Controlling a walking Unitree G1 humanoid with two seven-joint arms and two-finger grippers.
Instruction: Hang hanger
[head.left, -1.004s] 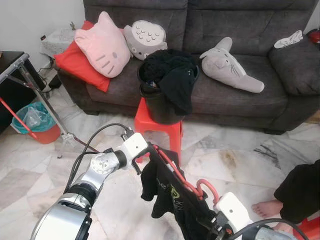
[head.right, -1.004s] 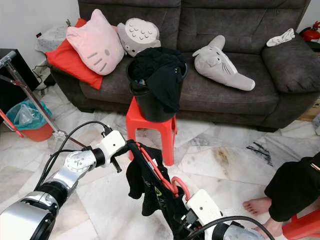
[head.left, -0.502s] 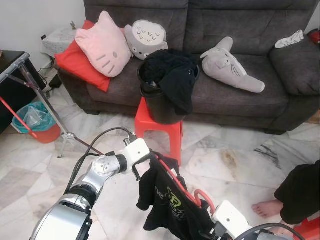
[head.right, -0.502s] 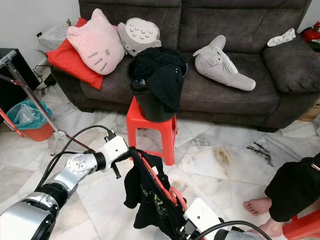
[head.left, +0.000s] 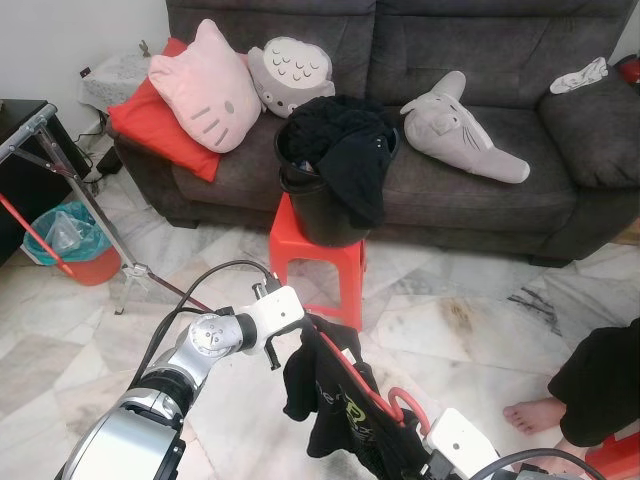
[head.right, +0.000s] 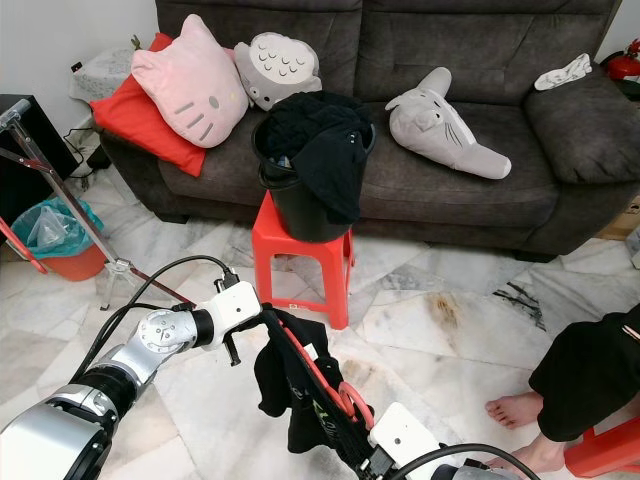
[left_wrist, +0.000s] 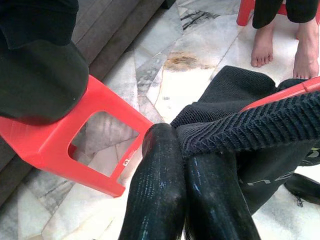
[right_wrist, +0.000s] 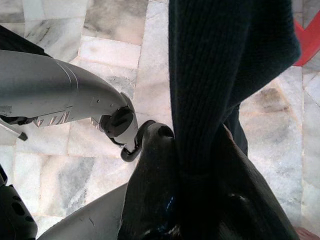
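A red hanger (head.left: 352, 377) carries a black garment (head.left: 325, 395) with pale lettering, held low over the marble floor between my two arms. My left gripper (left_wrist: 175, 137) is shut on the hanger's cloth-covered end, just below the red stool. In the left eye view that gripper (head.left: 296, 328) sits at the garment's upper left corner. My right gripper (right_wrist: 182, 150) is shut on a fold of the black garment near the hanger's hook (head.left: 402, 402). Its fingertips are buried in the cloth.
A red stool (head.left: 345, 262) bears a black bucket (head.left: 325, 215) overflowing with dark clothes, in front of a grey sofa (head.left: 560, 130) with plush cushions. A metal rack leg (head.left: 85, 205) and a red pail (head.left: 85, 268) stand at the left. A person's bare foot (head.left: 530, 415) rests at the right.
Both grippers have sunk slightly with the hanger. The garment now hangs slightly lower under the left gripper.
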